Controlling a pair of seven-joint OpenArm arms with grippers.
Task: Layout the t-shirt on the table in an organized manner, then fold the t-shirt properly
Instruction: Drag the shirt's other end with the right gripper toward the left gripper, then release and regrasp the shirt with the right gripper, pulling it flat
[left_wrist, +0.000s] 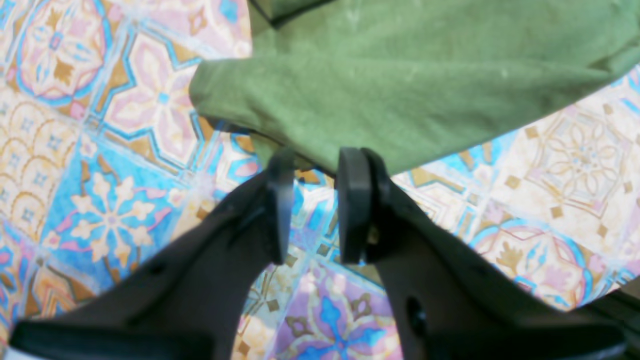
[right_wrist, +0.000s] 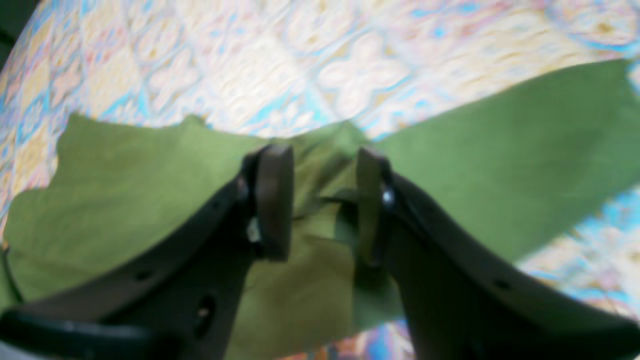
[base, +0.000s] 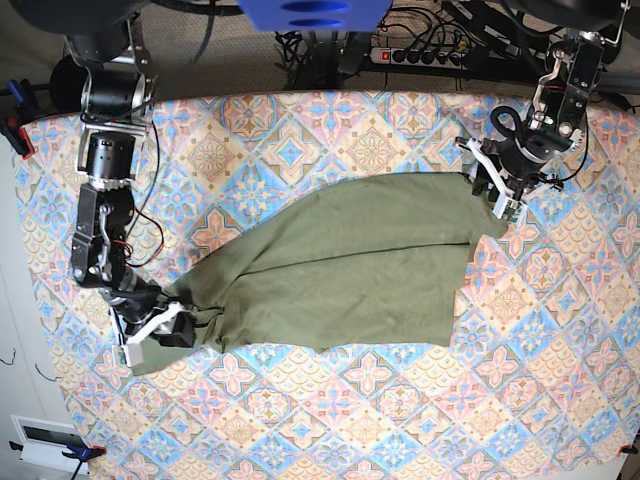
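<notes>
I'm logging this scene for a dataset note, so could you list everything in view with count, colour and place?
t-shirt: one, olive green, stretched diagonally across the middle of the table, partly rumpled.
table: one, covered in blue, pink, orange and cream tile pattern, fills the base view.
power strip: one, dark, with cables, beyond the far edge.
left claw: one, black, at the shirt's edge, jaws apart.
right claw: one, black, over bunched shirt fabric, jaws apart.

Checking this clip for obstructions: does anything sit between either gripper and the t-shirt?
Nothing visible does. The right gripper is open and empty above the t-shirt fabric, and the left gripper sits right at the shirt's edge over the bare table.
</notes>
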